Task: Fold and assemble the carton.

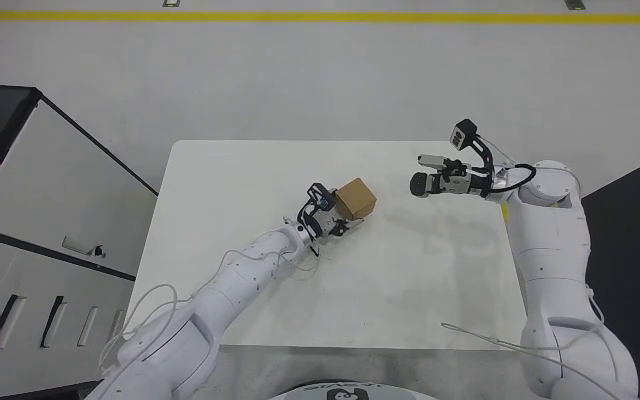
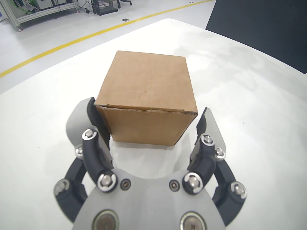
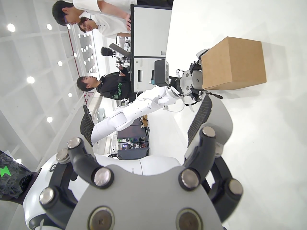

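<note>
Carton (image 2: 146, 96): brown cardboard cube, flaps closed, contents hidden; stands on the tabletop (image 1: 400, 290), about mid-width, toward the far edge.
Left gripper (image 2: 148, 106): at the carton's near end, fingers (image 2: 79, 118) spread wide to either side, one touching a corner, the other just beside.
Right gripper (image 1: 418, 184): well apart from the carton, fingers wide, holding nothing.
Tabletop: white, rounded corners.
Floor (image 1: 300, 80): pale grey, with a yellow line (image 1: 320, 16) beyond the carton.
</note>
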`<state>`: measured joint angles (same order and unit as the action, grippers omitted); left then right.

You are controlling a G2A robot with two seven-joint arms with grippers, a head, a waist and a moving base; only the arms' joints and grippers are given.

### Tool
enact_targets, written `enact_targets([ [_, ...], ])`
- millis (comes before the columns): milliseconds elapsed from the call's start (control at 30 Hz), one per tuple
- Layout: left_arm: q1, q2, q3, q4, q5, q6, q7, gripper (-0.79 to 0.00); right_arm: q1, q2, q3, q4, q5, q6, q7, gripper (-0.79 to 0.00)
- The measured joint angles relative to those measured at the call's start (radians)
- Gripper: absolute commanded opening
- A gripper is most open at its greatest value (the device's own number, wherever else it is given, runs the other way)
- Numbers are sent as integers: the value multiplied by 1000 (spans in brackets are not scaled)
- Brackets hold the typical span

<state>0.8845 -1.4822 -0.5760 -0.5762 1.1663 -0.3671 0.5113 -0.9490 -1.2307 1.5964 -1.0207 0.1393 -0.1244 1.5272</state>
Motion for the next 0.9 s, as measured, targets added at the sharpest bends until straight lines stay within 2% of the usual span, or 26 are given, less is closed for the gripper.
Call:
enact_targets([
  [100,-5,-8,-1,20,2,4,6,-520,0,0,0,0,0,0,0,0],
  [167,-6,-14,-3,33,2,7,11,-551,0,0,0,0,0,0,0,0],
  [233,-9,-18,-5,44,2,7,16,-693,0,0,0,0,0,0,0,0],
  [300,-11,-20,-8,51,6,9,23,-785,0,0,0,0,0,0,0,0],
  [467,-15,-17,-20,59,22,7,43,-785,0,0,0,0,0,0,0,0],
  [600,-16,-4,-34,45,46,-13,57,-785,0,0,0,0,0,0,0,0],
  [800,-8,45,-77,-32,91,-115,49,-785,0,0,0,0,0,0,0,0],
  [900,7,83,-115,-114,122,-171,6,-785,0,0,0,0,0,0,0,0],
])
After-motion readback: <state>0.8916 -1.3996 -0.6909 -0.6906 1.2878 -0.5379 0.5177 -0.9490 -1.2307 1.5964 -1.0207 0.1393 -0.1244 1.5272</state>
